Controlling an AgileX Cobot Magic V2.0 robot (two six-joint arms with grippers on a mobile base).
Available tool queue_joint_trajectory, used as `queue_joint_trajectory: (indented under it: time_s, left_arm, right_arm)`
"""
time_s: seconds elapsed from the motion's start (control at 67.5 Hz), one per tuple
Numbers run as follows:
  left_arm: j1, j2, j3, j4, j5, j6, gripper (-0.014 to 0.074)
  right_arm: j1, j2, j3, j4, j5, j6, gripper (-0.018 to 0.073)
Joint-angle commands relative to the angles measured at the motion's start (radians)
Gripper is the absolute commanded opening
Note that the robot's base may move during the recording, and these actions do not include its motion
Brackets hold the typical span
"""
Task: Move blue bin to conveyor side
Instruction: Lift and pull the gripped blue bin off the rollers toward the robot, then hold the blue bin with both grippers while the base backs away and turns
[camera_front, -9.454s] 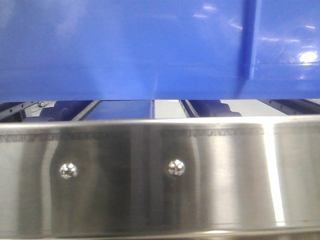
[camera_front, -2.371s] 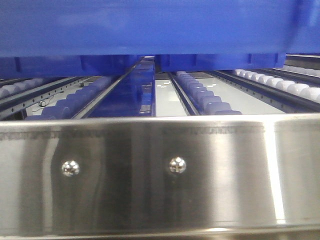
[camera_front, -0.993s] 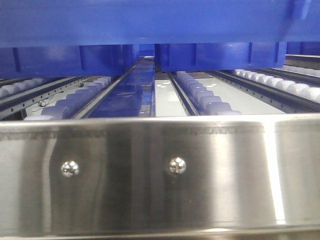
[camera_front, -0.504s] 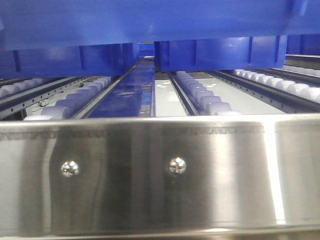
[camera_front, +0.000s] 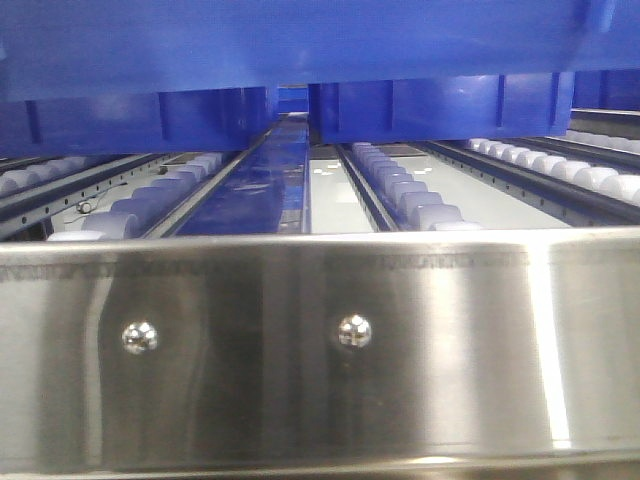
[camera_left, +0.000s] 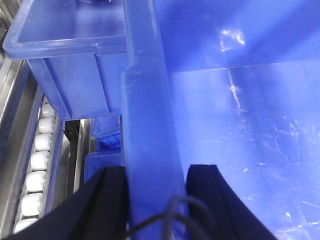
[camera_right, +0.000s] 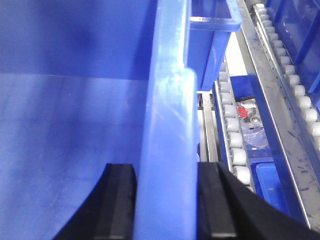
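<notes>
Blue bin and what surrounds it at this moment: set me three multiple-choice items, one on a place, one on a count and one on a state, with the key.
1. In the front view, where is the blue bin relative to the steel rail?
A. Resting on it
B. Below it
C. Above it, clear of the white rollers

2. How many domed bolts show on the rail's face?
A. One
B. Two
C. Four

3. What is the left gripper doing?
A. Shut on the bin's side wall
B. Open, clear of the bin
C. Gripping a roller

Key:
1 C: the bin's underside hangs over the rail, with the roller tracks visible beneath it.
2 B: two bright domes sit on the brushed steel.
3 A: the left wrist view shows its black fingers on either side of the wall.
</notes>
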Motion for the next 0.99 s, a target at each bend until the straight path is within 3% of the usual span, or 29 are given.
queue_joint_trajectory:
  time_s: [0.0, 0.978]
  left_arm:
    - [-0.017, -0.015, -0.019, -0.062, -0.119, 0.008, -0.0015]
    - [-0.017, -0.015, -0.019, -0.062, -0.119, 0.008, -0.0015]
  right_arm:
    - [0.008, -0.023, -0.016, 0.037, -0.143, -0.019, -0.0072]
    - [0.008, -0.023, -0.016, 0.037, -0.144, -0.019, -0.0072]
